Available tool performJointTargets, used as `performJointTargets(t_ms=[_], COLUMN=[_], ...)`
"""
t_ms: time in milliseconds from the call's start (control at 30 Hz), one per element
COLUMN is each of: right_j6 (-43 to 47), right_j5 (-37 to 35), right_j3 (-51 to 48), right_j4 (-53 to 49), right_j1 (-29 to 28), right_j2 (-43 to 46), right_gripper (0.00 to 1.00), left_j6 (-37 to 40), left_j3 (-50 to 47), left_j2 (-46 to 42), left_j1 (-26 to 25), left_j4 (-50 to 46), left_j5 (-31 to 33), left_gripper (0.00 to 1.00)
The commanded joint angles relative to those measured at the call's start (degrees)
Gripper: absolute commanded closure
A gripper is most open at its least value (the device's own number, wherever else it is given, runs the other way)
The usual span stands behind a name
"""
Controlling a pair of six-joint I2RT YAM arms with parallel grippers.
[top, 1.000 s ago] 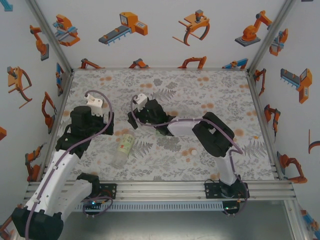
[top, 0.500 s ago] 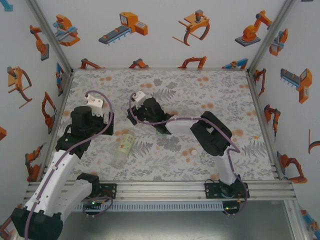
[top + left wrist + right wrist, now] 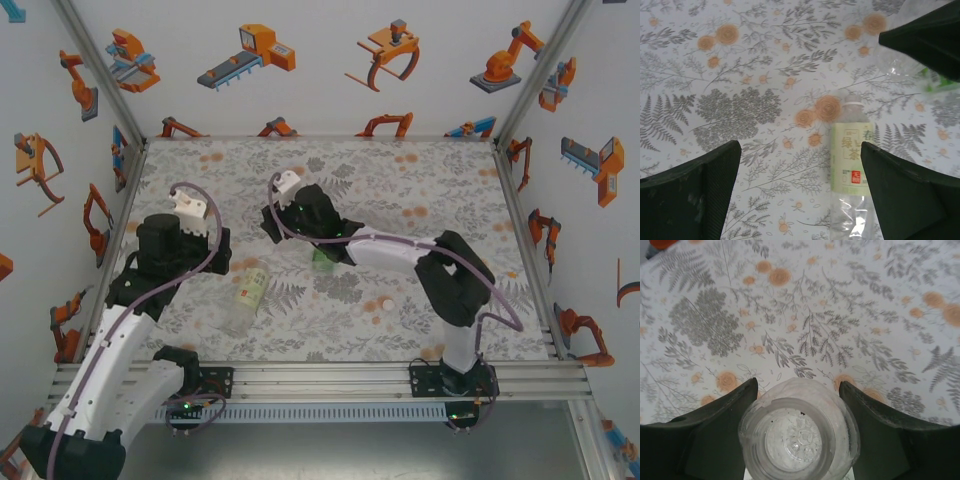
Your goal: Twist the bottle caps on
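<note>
Clamped with the right gripper (image 3: 797, 390) on the clear bottle (image 3: 797, 437), just left of centre in the top view, with bare table (image 3: 450, 180) open toward the upper and right edges. Spread wide with the left gripper (image 3: 800, 155) above the yellow-green bottle (image 3: 851, 160), lying lower left, short of the near edge.

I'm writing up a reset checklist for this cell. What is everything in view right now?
yellow-green-label bottle: one, clear, lying left of centre
green-label bottle: one, clear, at centre, partly hidden
plain bottle: one, clear, uncapped, held in the right gripper
bottle caps: seemingly two, pale, right of centre
table cover: one, grey and orange floral print
walls: white with orange robot drawings, around the table cover
arms: two, black and white, bases at the near edge
left gripper: one, black, open, above the yellow-green-label bottle
right gripper: one, black, closed on the plain bottle
</note>
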State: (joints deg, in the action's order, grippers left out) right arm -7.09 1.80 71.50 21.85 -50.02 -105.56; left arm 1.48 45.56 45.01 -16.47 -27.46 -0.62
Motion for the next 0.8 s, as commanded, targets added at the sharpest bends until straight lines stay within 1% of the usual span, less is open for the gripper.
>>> performJointTargets(t_ms=[0,167,233,267,333,467,533,600,633,767], right_j6=[-3.33,-7.08,-7.36,-7.22,-6.53,-3.62,-1.37,0.46,0.80,-0.17], right_j5=[-3.65,-4.80,-4.00,-3.64,-2.38,-1.45,0.46,2.10,2.36,5.37], right_j3=[-2.54,-6.22,-7.41,-7.82,-8.42,-9.39,-9.81,-9.26,-8.80,-6.53], right_j4=[-5.16,-12.94,-16.10,-17.31,-20.52,-25.19,-26.50,-28.21,-29.29,-31.99], right_j1=[0.01,-0.08,-0.08,-0.08,-0.03,-0.06,0.03,0.01,0.05,0.01], right_j2=[8.92,20.03,23.93,25.46,28.67,33.87,36.26,37.78,38.56,41.22], right_gripper=[0.52,0.54,0.54,0.55,0.55,0.54,0.52,0.52,0.52,0.52], left_j6=[-4.93,-9.18,-10.56,-11.11,-10.14,-8.56,-4.78,-3.27,-3.59,-4.98], left_j3=[4.70,7.03,6.64,6.11,5.68,4.83,6.86,8.18,8.01,5.98], left_j2=[1.16,3.10,2.63,2.25,2.53,3.52,4.16,4.21,4.07,3.54], left_j1=[-0.23,-0.57,-1.02,-1.73,-5.66,-10.32,-12.73,-14.70,-15.36,-18.40], left_j4=[-1.53,1.83,5.44,7.26,9.57,16.24,15.02,14.04,15.49,25.71], left_j5=[-7.94,-21.76,-26.99,-27.78,-26.88,-33.29,-36.05,-34.72,-34.36,-35.50], left_gripper=[0.03,0.03,0.03,0.03,0.03,0.03,0.03,0.03,0.03,0.03])
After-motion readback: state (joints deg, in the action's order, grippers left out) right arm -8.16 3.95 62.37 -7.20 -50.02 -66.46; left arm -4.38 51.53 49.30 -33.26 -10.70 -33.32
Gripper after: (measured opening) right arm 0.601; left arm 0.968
